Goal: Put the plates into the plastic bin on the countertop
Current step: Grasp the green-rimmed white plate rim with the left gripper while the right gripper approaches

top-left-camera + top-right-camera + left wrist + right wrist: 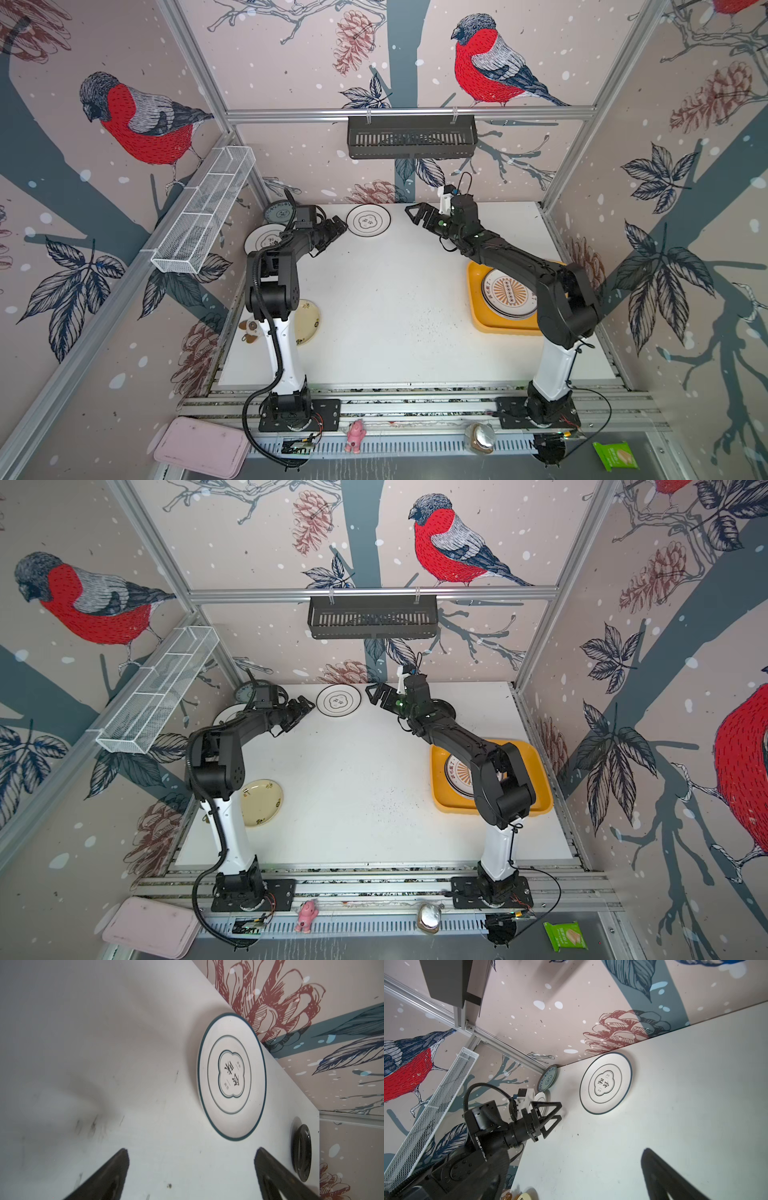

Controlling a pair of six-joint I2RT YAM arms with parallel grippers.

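**mik:** Plates are sitting all over the countertop (395,324). The flower-outline plate (368,220) is lying flat right at the back edge, just beside the wall, and both arms are pointing at it from either side. The left gripper (560,1110) is hovering near its left rim, jaws spread wide and carrying nothing. The right gripper (412,214) is hanging near the right rim, spread wide and empty too.

**jo:** how's the room around it looking?

**mik:** The middle of the top is lying bare apart from dark crumbs, so the space in front of that plate is open. The back-left corner is looking crowded. The grey-teal plate (547,1081) is sitting right in the corner against the wall, and a white plate (254,243) is lying partly under the left arm. The black plate (302,1152) is sitting near the back edge, behind the right arm. The cream plate (262,798) is lying near the left edge. The plastic bin (473,291) is sitting along the right edge, well apart from both grippers. It's holding the sunburst plate (500,299), with the right arm crossing above it.
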